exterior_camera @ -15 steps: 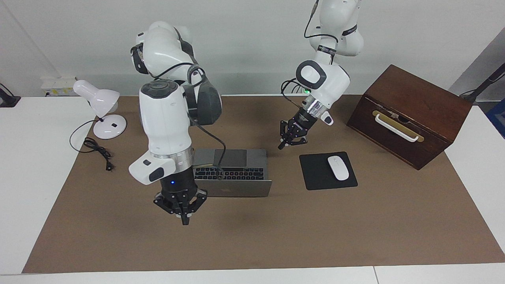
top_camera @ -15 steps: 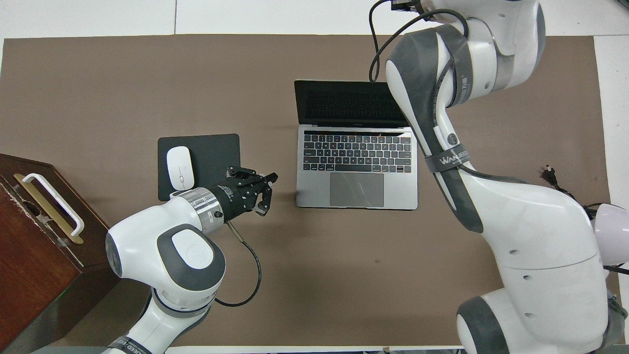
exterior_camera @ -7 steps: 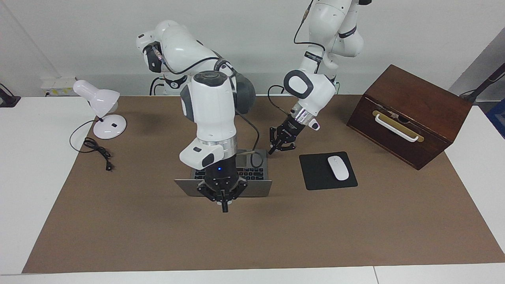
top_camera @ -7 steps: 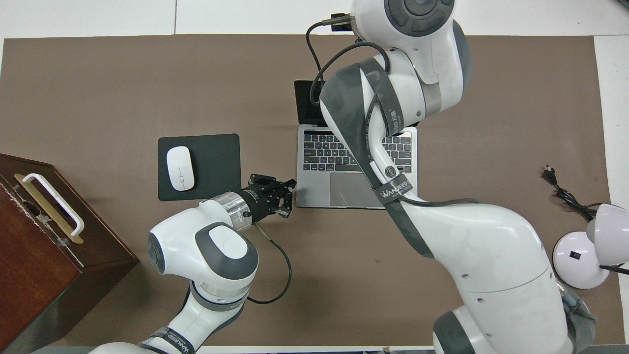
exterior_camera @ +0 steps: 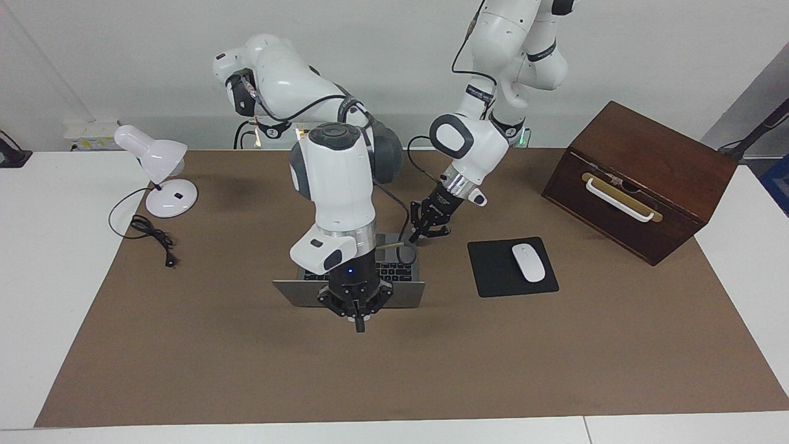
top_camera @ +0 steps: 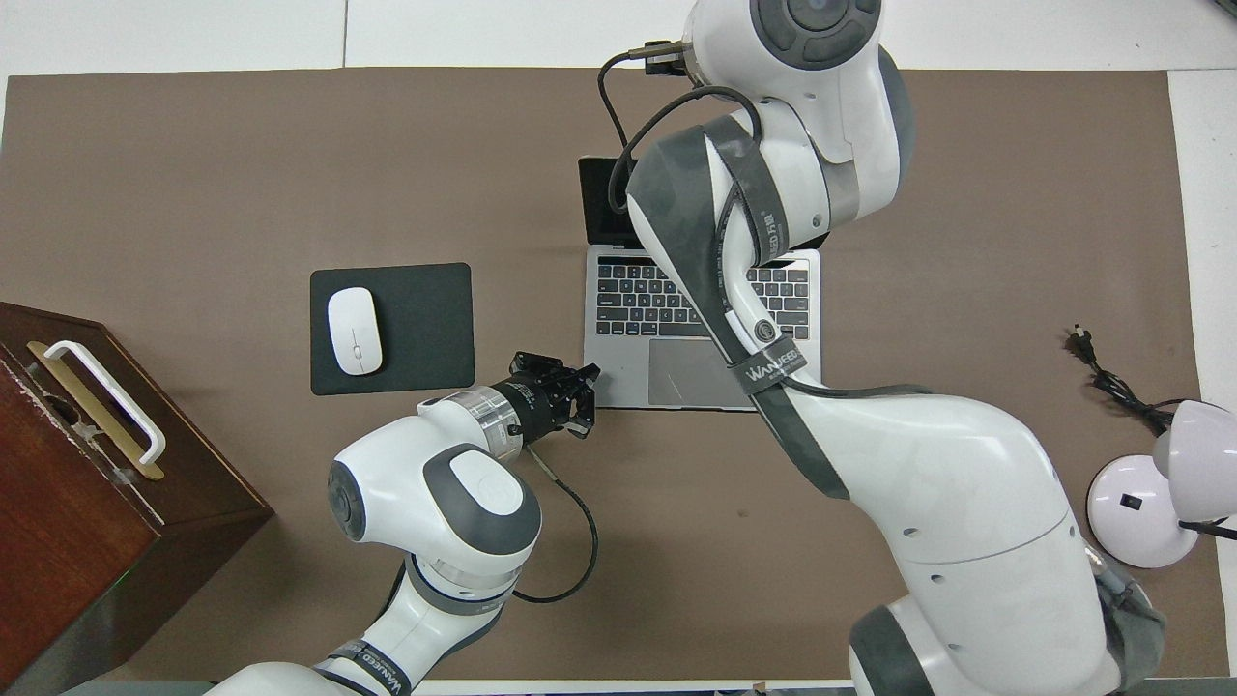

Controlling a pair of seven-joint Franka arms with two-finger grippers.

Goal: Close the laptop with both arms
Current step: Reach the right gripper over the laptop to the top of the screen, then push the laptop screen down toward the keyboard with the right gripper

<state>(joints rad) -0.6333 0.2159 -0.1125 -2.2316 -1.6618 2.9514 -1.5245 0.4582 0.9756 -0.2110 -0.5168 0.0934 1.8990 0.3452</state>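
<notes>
The silver-grey laptop (exterior_camera: 290, 293) (top_camera: 628, 300) stands open in the middle of the brown mat, its lid upright and its screen facing the robots. My right gripper (exterior_camera: 359, 324) is shut and points steeply down at the middle of the lid's top edge, against the lid's back. In the overhead view the right arm covers it and much of the screen. My left gripper (exterior_camera: 419, 235) (top_camera: 588, 377) is shut with nothing in it. It hangs low at the laptop's corner nearest the robots, toward the left arm's end.
A black mouse pad (exterior_camera: 493, 274) (top_camera: 425, 309) with a white mouse (exterior_camera: 529, 262) (top_camera: 355, 331) lies beside the laptop. A brown wooden box (exterior_camera: 641, 179) (top_camera: 77, 483) stands at the left arm's end. A white lamp (exterior_camera: 157, 166) (top_camera: 1160, 493) and its cable (exterior_camera: 151, 233) are at the right arm's end.
My right arm has moved from its own end of the lid to the middle. My left gripper has slid closer to the laptop's corner. The lid stands as before.
</notes>
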